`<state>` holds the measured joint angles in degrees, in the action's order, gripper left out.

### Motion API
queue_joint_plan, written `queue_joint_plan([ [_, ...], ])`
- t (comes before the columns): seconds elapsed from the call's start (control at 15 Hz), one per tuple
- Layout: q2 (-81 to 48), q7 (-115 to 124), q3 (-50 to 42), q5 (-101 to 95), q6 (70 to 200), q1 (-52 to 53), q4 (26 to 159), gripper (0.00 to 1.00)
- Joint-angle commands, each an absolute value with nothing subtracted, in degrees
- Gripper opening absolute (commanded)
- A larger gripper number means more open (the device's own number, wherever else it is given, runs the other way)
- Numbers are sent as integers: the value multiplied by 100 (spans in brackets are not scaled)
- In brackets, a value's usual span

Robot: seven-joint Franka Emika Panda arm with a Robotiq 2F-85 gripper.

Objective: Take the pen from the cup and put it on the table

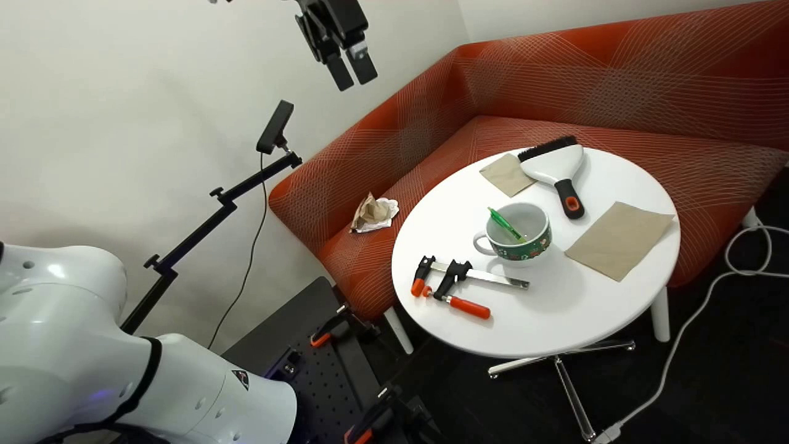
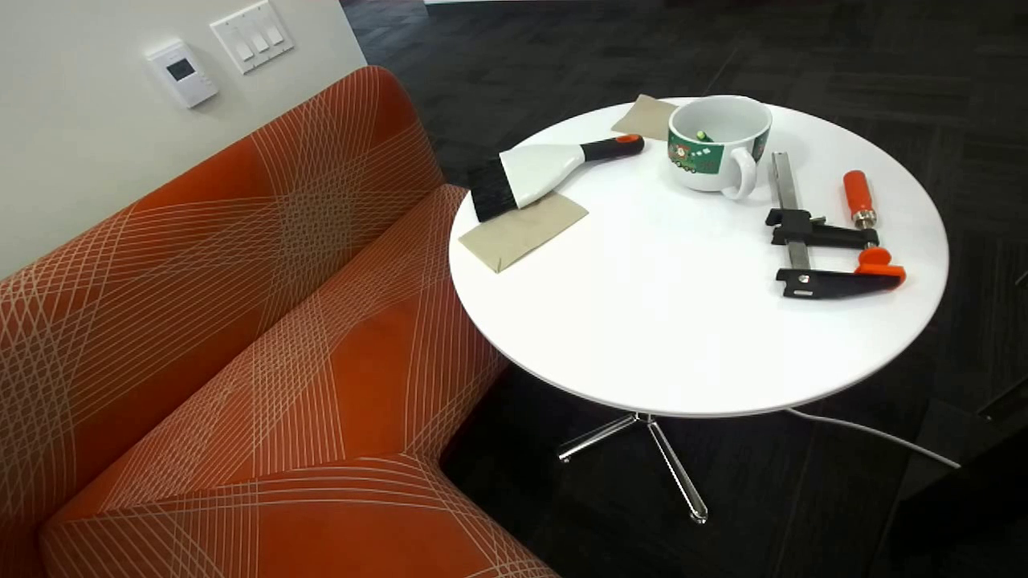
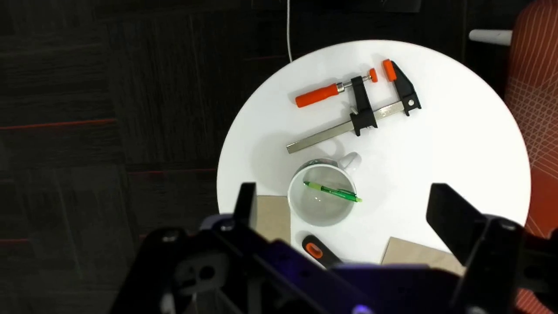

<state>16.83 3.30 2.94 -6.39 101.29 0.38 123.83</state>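
Note:
The green pen [image 1: 506, 226] leans inside the cup [image 1: 523, 251], which has green sides and a white inside. In the wrist view the pen [image 3: 332, 191] lies across the cup [image 3: 320, 216], its light green end just past the rim near the handle. In an exterior view only the pen's tip [image 2: 703, 136] shows inside the cup [image 2: 695, 158]. The cup stands upright on the round white table [image 1: 555, 320]. My gripper [image 1: 352, 73] is high above and apart from the table. In the wrist view the gripper's fingers [image 3: 342, 189] are wide apart with nothing between them.
A bar clamp [image 1: 500, 279] with orange handle lies beside the cup. A white and black brush [image 1: 553, 168] partly covers a tan square [image 1: 506, 175]; another tan square [image 1: 619, 240] lies near the edge. A red-brown sofa [image 1: 394, 154] borders the table. A camera arm [image 1: 203, 233] stands nearby.

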Motion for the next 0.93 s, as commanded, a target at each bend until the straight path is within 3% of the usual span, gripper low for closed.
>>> queue_joint_plan([
  [0.0,961,802,217,-498,10130,-40,11762,100],
  [0.33,1,1671,88,-74,10347,-77,11255,100],
  [0.87,-975,2797,-132,617,11909,-36,11384,100],
])
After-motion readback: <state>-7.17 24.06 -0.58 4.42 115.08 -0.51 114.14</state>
